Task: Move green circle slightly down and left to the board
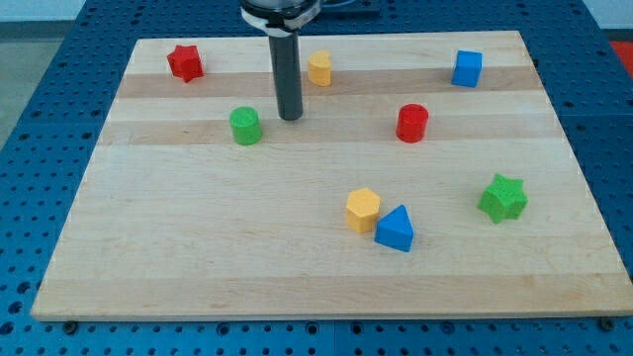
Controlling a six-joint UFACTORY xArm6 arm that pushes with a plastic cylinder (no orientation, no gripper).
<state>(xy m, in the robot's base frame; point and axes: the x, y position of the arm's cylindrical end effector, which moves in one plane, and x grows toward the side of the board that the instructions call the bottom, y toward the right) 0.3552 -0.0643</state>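
Note:
The green circle point(245, 126) is a short green cylinder standing on the wooden board point(198, 237), left of centre in the upper half. My tip point(290, 118) is the lower end of the dark rod, and it rests on the board just to the right of the green circle and slightly above it, with a small gap between them. Nothing hides the block.
A red star point(185, 62) sits at the top left and a yellow block point(319, 68) just right of the rod. A blue cube point(467, 68), a red cylinder point(411, 123), a green star point(502, 198), a yellow hexagon point(363, 210) and a blue triangle point(396, 229) lie to the right.

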